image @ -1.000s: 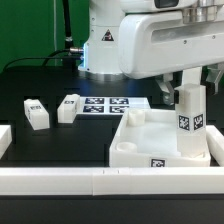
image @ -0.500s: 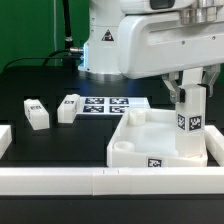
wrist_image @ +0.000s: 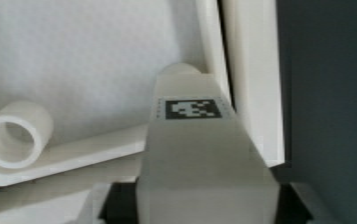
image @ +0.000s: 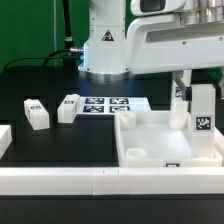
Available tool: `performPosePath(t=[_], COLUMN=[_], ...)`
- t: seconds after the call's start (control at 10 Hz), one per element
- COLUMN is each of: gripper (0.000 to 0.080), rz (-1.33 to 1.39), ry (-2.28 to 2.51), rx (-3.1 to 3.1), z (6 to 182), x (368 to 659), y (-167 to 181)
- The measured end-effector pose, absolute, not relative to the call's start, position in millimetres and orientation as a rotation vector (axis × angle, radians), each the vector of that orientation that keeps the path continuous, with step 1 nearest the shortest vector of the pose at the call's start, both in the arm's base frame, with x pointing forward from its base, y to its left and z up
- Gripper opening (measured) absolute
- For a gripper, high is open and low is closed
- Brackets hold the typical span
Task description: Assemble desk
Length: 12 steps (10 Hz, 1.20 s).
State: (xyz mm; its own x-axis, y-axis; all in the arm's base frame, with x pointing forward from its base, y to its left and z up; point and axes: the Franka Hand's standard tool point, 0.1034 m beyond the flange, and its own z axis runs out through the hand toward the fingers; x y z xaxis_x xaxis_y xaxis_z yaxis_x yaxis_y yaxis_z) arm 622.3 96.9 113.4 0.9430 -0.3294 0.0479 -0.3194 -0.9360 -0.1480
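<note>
Nearest me runs the border rail (image: 100,180). Behind it the desk tabletop (image: 145,155) lies rim-up. My gripper (image: 196,88) is clamped on a leg (image: 204,118), upright at the tabletop's corner on the exterior view's right. Farther back, a loose leg (image: 37,114) and a second loose leg (image: 69,107) lie beside the marker board (image: 112,104).
</note>
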Motion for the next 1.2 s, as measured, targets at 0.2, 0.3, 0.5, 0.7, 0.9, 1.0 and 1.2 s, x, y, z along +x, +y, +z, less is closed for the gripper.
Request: performPosePath(t=[0.2,0.3,0.5,0.7,0.9,1.0,1.2], gripper=[0.0287,0.0287,0.0288,0.0288,0.0288,0.0477,0.0637], rz=[-0.084,-0.074,-0.060,-0.047,-0.051,-0.058,-0.056], ry=[0.758,0.918,1.135,1.306,1.248,1.156,1.066], rx=[-2.900,-2.852,-2.776,-2.696,-2.725,-2.766,-2.805], z=[113.1,113.0,112.8,113.0,112.6,112.5,112.1], x=[620.6,620.6,620.3,620.4,620.1,620.1,618.4], y=[104.4,104.8,106.4,106.0,106.4,106.7,110.6])
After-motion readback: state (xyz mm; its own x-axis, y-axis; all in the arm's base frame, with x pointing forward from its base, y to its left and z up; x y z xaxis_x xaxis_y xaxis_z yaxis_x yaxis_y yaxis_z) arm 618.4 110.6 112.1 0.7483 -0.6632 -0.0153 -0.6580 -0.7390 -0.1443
